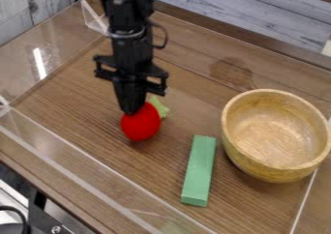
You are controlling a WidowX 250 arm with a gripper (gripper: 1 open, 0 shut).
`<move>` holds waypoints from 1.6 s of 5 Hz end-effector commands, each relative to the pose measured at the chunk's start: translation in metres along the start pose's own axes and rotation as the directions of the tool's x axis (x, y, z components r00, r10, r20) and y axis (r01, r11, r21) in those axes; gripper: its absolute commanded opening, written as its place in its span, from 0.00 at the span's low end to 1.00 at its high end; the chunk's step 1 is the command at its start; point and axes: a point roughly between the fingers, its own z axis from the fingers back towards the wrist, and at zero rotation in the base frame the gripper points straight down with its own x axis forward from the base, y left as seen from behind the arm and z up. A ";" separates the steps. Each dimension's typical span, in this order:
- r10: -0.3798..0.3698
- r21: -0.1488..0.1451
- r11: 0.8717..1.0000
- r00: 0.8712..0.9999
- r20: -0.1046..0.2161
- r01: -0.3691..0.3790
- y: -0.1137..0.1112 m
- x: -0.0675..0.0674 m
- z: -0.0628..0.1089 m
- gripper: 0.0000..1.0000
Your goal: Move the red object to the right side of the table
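We could drop the strawberry (141, 123) if our jaws, closed on it (seemingly near its top), slip on its rounded sides at lower centre.

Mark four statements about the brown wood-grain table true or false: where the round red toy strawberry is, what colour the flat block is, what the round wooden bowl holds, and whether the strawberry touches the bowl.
1. The red toy strawberry with a pale green leafy top is at the black gripper. True.
2. The flat rectangular block is blue. False: it is green.
3. The round light wooden bowl holds the strawberry. False: the strawberry is outside it, at the gripper.
4. The strawberry and the bowl are apart. True.
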 end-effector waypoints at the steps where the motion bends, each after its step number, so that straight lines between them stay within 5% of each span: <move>1: -0.004 0.006 1.000 0.997 0.076 0.004 -0.022 0.024 0.019 0.00; 2: 0.007 0.007 1.000 0.997 0.078 -0.007 -0.041 0.036 0.016 0.00; 4: -0.051 0.027 0.998 0.996 0.074 0.049 -0.014 0.037 -0.004 0.00; 5: -0.096 0.035 0.995 0.993 0.069 0.094 -0.020 0.048 -0.015 0.00; 6: -0.140 0.038 0.990 0.988 0.064 0.138 -0.030 0.056 -0.025 1.00; 7: -0.087 0.030 0.996 0.994 0.071 0.085 -0.010 0.050 -0.007 1.00; 8: -0.044 0.025 0.999 0.996 0.083 0.042 0.008 0.043 0.009 0.00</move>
